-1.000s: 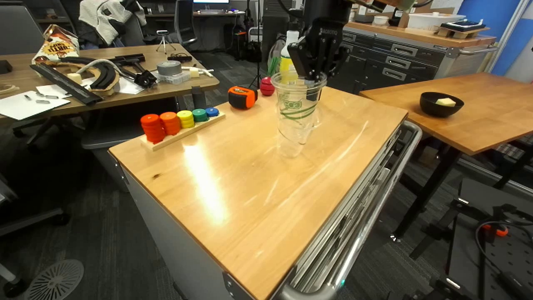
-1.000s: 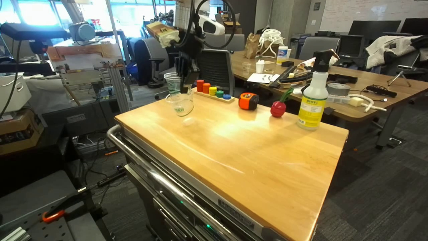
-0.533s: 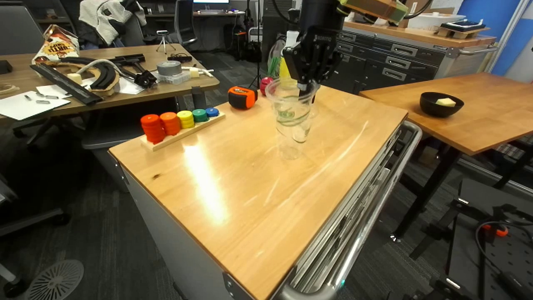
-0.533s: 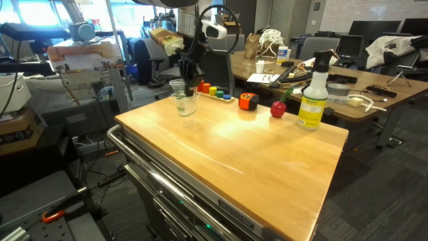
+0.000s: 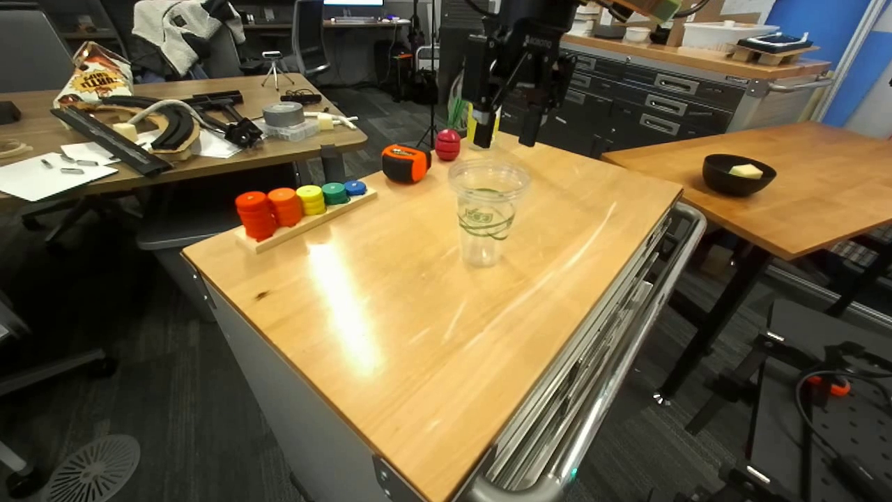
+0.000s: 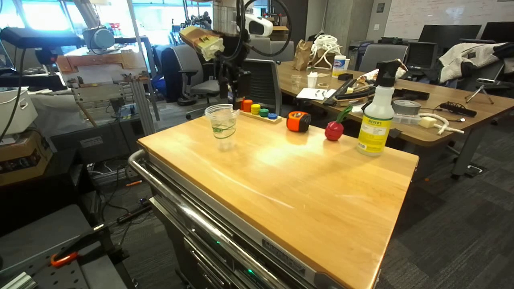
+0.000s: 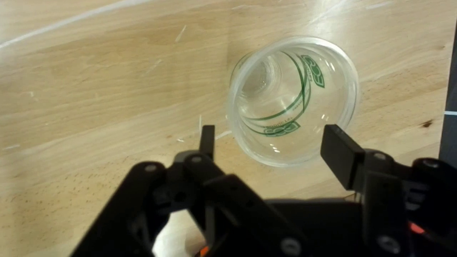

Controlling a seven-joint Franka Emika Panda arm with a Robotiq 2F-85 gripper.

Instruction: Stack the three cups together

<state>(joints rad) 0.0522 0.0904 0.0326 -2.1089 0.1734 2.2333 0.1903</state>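
1. Your tool (image 5: 507, 134) hangs above the counter (image 5: 418, 348), its two fingers (image 5: 483, 137) spread well apart.
2. The clear cups (image 5: 488, 223) stand upright on the counter as one nested stack. In both exterior views you can see rims set one just over another, though you cannot tell the exact number of cups from them.
3. In an exterior view you see a gap between the fingers and the top rim. In your wrist view you look down into the stack's mouth, with green bands and lettering on its wall, and one finger overlaps the rim's outline.
4. Off to one side of the stack you have a wooden base (image 5: 313, 220) carrying discs (image 5: 311, 199) in red, orange, yellow, green and blue, the blue lowest.
5. Near the counter's edge you find an orange and black tape measure (image 6: 298, 121), a red round thing (image 6: 334, 131) with a green top, and an upright spray bottle (image 6: 376, 125) with a yellow label and black head.
6. In an exterior view that bottle is partly hidden behind your tool.
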